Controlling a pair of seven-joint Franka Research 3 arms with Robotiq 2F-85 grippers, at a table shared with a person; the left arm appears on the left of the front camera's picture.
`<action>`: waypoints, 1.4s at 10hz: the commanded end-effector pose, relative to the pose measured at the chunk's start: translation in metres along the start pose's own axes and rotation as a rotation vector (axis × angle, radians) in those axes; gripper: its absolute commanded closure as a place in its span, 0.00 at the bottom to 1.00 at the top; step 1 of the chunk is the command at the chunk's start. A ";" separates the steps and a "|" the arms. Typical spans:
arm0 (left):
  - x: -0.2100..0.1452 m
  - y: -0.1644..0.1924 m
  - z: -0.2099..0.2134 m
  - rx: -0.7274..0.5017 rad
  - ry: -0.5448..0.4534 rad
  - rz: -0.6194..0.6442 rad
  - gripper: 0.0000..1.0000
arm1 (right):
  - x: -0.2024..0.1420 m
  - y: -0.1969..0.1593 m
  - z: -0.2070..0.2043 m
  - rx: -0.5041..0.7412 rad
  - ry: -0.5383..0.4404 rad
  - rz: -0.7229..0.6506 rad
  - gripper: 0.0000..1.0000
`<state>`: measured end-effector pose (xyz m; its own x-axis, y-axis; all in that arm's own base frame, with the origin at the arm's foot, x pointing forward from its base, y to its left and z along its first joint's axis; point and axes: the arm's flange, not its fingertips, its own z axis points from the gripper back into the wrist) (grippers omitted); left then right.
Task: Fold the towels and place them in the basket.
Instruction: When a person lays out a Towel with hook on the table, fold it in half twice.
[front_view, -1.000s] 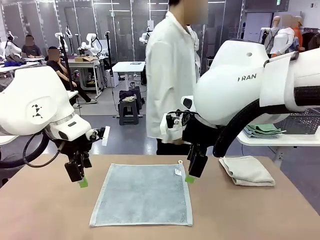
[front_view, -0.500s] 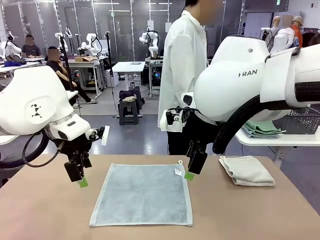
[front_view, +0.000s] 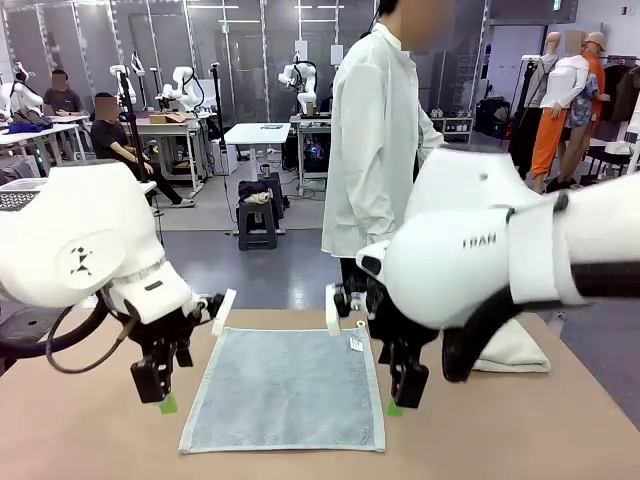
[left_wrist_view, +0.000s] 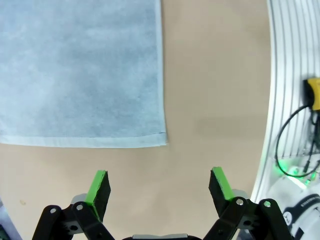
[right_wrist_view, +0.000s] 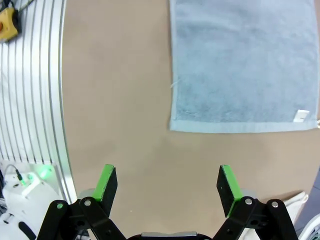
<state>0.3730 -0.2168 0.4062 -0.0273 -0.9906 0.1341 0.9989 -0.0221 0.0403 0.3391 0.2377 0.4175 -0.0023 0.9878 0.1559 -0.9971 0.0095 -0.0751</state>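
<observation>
You have the left gripper (front_view: 166, 402) and right gripper (front_view: 396, 405) both spread wide, flanking the flat pale blue-grey terry towel (front_view: 285, 390).

Bare table (front_view: 85, 445) flanking flat blue-grey towel (front_view: 285, 385), beige towel (front_view: 520, 352) far right, apparently folded
</observation>
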 end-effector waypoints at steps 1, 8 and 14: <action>-0.012 -0.011 -0.018 0.042 0.022 -0.051 0.00 | -0.012 0.002 -0.030 -0.019 0.023 0.067 0.00; -0.006 0.000 -0.078 0.082 0.100 -0.112 0.00 | -0.005 -0.001 -0.106 -0.061 0.098 -0.076 0.00; 0.004 0.000 -0.088 0.062 0.094 -0.142 0.00 | 0.000 0.003 -0.106 -0.044 0.096 -0.071 0.00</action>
<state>0.3772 -0.2355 0.3184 -0.1460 -0.9889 0.0289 0.9836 -0.1420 0.1114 0.3449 0.2547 0.3123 0.0769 0.9947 0.0677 -0.9903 0.0841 -0.1102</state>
